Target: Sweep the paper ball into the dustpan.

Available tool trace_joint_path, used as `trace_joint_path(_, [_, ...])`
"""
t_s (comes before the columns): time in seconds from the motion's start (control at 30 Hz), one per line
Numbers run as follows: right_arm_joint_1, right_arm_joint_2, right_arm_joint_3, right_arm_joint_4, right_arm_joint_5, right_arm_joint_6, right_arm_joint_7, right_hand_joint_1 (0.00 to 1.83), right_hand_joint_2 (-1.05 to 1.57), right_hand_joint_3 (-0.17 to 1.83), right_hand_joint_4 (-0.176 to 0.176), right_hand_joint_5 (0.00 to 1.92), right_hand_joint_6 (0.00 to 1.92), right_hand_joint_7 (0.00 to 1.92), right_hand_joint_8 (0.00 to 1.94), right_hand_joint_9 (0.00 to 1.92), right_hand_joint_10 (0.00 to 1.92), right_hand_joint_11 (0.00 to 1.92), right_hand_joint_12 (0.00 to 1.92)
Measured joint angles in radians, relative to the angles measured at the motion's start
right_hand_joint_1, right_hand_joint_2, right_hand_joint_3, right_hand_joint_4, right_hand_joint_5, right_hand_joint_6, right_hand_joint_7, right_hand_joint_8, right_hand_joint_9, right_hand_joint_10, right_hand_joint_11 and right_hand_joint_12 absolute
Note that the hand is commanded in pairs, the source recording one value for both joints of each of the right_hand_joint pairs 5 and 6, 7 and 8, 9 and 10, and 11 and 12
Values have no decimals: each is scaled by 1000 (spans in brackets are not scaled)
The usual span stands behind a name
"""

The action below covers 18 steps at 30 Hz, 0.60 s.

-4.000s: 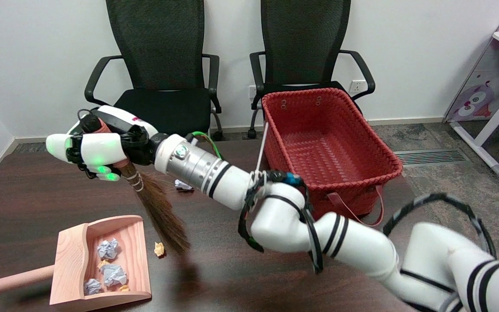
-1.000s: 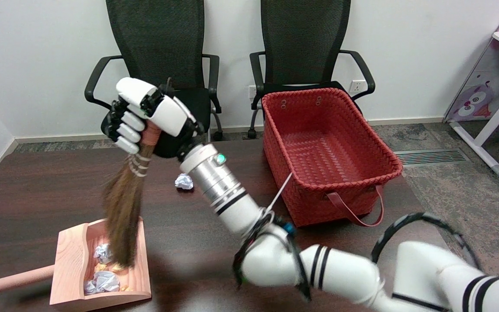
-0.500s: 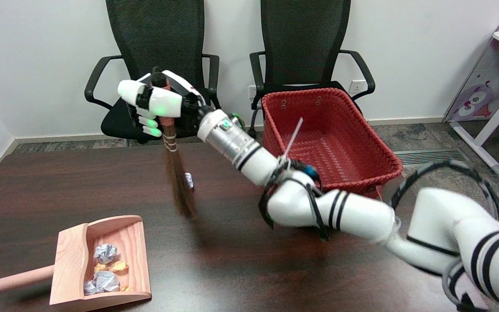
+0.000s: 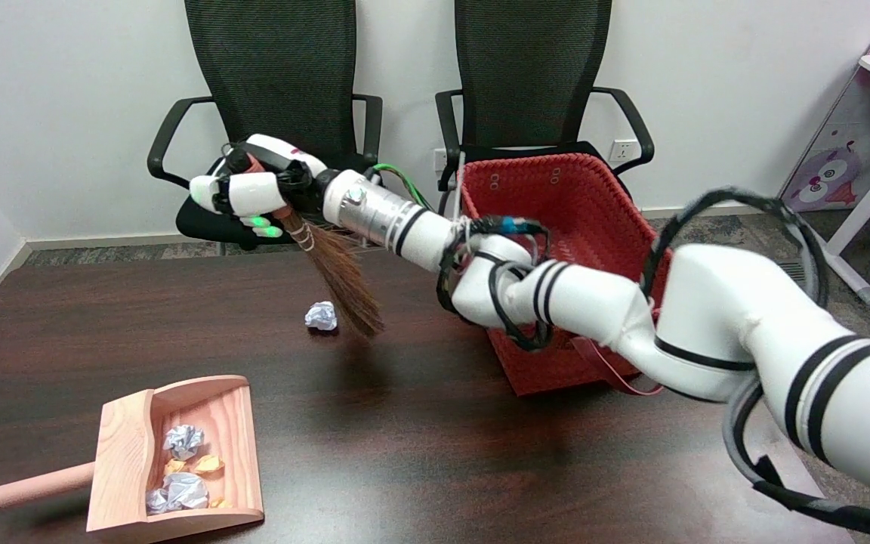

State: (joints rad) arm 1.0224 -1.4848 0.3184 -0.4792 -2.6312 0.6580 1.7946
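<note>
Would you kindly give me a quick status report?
Robot hand grips broom. Paper ball on table, just left of bristles, far from dustpan. Path clear.

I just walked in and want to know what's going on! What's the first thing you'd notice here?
A big white robot arm stretches across the dark table, and its right hand holds a small brown broom tilted over a white paper ball in the middle. At the near left lies a wooden dustpan with crumpled paper already in it, and a red basket stands behind the arm.
</note>
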Motion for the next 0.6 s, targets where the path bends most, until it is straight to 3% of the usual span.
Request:
trace_joint_path(0.27, [91, -68, -163, 159, -86, 14, 223, 896, 1098, 1767, -34, 1920, 1920, 1920, 1920, 1920, 1920, 1920, 1920])
trace_joint_path(0.6, [141, -126, -337, 249, -141, 3, 449, 899, 1107, 1753, -35, 1920, 1920, 1920, 1920, 1920, 1920, 1920, 1920])
